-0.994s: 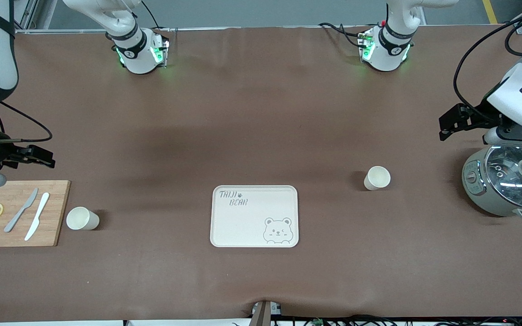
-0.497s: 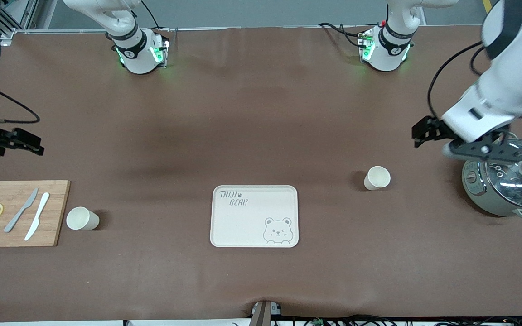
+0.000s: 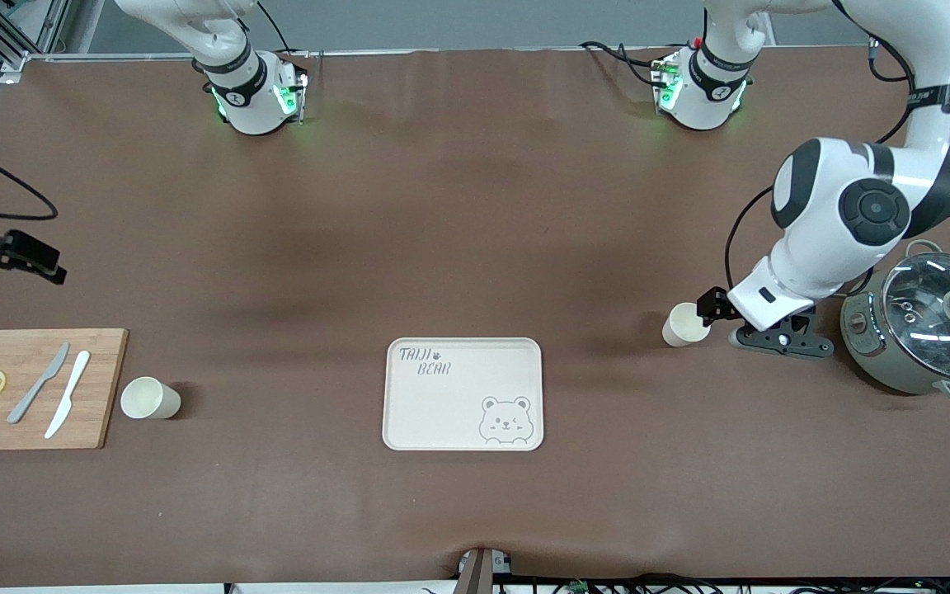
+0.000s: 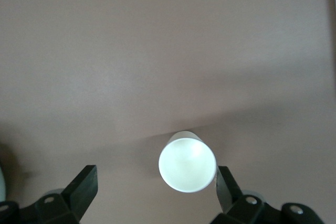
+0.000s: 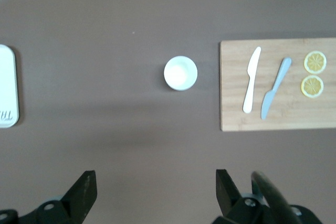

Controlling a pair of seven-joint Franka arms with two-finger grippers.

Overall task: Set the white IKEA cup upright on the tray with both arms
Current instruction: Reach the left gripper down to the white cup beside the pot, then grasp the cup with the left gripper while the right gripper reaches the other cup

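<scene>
The left gripper (image 4: 155, 190) stands spread wide and empty, well above one white cup (image 3: 684, 324), which sits upright between its fingers (image 4: 84, 184) in the left wrist view, close to one of them; the right gripper (image 5: 152, 190), also wide open and empty, hangs high over the table, the other cup (image 5: 180, 73) and the cutting board (image 5: 278, 116) below it; the tray (image 3: 409, 412) lies bare between the two cups, well apart from both grippers.

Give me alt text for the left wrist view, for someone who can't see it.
The open left gripper hangs well above the brown table, its two black fingers flanking a white cup seen from above, mouth up. The cup sits closer to one finger; neither clearly touches it.
</scene>
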